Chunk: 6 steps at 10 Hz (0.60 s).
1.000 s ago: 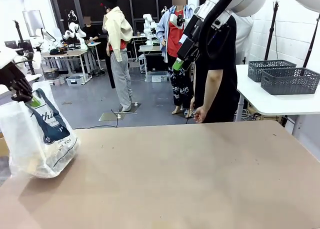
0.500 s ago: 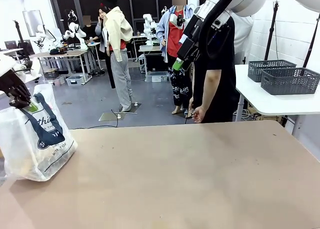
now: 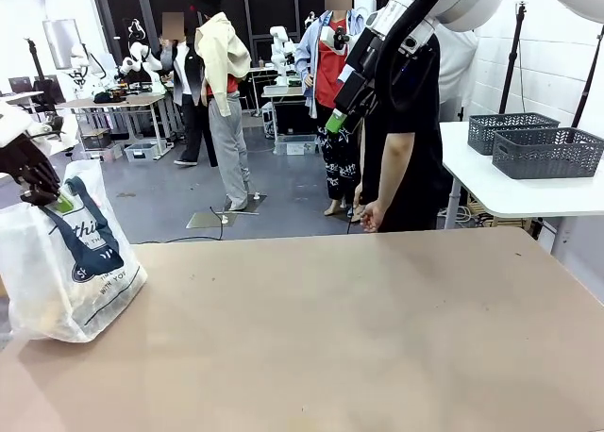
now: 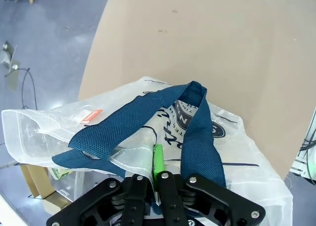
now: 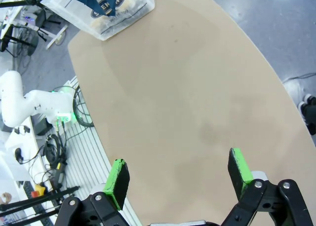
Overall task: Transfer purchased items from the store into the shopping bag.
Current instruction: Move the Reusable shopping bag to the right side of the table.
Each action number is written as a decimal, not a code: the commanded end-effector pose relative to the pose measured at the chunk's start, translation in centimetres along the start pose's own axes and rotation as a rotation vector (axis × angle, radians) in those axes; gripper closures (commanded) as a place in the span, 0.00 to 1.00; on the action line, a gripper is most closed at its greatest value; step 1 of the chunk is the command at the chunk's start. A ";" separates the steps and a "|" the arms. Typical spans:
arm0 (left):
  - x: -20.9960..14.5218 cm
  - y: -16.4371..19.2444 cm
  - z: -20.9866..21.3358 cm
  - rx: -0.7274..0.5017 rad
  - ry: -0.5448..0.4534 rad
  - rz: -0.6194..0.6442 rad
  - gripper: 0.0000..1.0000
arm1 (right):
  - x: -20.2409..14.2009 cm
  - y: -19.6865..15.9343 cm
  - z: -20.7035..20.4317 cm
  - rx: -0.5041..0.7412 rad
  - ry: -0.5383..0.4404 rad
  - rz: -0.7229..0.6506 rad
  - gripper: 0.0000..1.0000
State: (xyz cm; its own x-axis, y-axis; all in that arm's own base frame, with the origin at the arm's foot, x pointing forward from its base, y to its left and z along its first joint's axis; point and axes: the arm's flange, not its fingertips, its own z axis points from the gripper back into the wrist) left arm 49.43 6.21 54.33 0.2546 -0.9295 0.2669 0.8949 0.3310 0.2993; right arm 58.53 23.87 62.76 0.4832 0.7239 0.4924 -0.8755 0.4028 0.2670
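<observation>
The shopping bag stands at the table's left edge, translucent white with navy straps and an oval logo. My left gripper is shut on its white rim, between the handles, from above. The left wrist view shows that gripper pinching the bag's rim between the navy straps. Tan and yellow purchased items show dimly through the bag's bottom, and again through the bag in the right wrist view. My right gripper hangs high over the far edge; its own view shows it open with nothing between its fingers. Two dark grey baskets stand on a side table; which one is the store I cannot tell.
A person in black stands at the far side, one hand hanging near the table's far edge. The brown table stretches bare from the bag to the right. The white side table stands at the right. Other people move in the background.
The left gripper and the bag have come down slightly. The right arm has not moved. A person in the background walked to the left.
</observation>
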 end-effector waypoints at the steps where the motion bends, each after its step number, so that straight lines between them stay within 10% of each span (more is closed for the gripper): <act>1: -0.1 0.1 0.4 0.004 0.000 -0.004 1.00 | -0.2 0.0 0.0 -0.004 0.012 0.002 0.00; 6: -0.1 0.1 0.4 0.004 0.000 -0.004 1.00 | -0.2 0.0 0.0 -0.004 0.012 0.002 0.00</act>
State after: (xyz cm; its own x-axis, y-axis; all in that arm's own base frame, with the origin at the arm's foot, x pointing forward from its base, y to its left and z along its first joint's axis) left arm 49.42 6.18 54.35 0.2548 -0.9300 0.2649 0.8948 0.3306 0.3000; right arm 58.54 23.87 62.76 0.4833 0.7239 0.4924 -0.8755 0.4028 0.2670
